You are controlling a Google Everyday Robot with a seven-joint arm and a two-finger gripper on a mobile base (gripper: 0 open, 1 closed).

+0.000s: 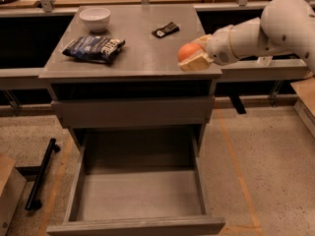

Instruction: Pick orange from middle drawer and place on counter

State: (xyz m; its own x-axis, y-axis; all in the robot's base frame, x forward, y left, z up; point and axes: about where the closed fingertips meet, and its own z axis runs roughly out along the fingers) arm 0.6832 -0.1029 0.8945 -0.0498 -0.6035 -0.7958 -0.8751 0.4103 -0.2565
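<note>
Far left on the floor: black metal bar [42, 173], lying flat, well apart from the cabinet.

Counter [142, 58]: flat matte grey slab, roughly square. On its left half:
- white bowl [95, 18], glossy and round, back left corner
- dark crinkly snack bag [93, 48], lying flat just in front of the bowl

Below the slab there's a plain grey drawer front [133, 111], closed, no handle. Under that is the middle drawer [138, 195], pulled right out. It's grey wood with low side walls and a bare flat floor, nothing in it.

Right of centre on the slab: small dark flat packet [165, 30], near the back.

Orange [187, 49]: out of the drawer, at the counter's front right corner, held by the gripper [192, 55]. Jaws clamped on it, one cream finger under it, the other behind and above. It looks to be over the slab edge, but I can't tell if it's touching the surface.

Handling, my read:
- light, firm, with slight give in the peel
- smooth skin and round shape, so it could roll once let go, and this corner is close to the drop
- best hold is across the widest part, as it's held now, with moderate squeeze since too much would bruise it
- I'd set it down further in from the edge, clear of the packet

Far right: white arm [256, 31], smooth rounded plastic shells, reaching in from the right side.
</note>
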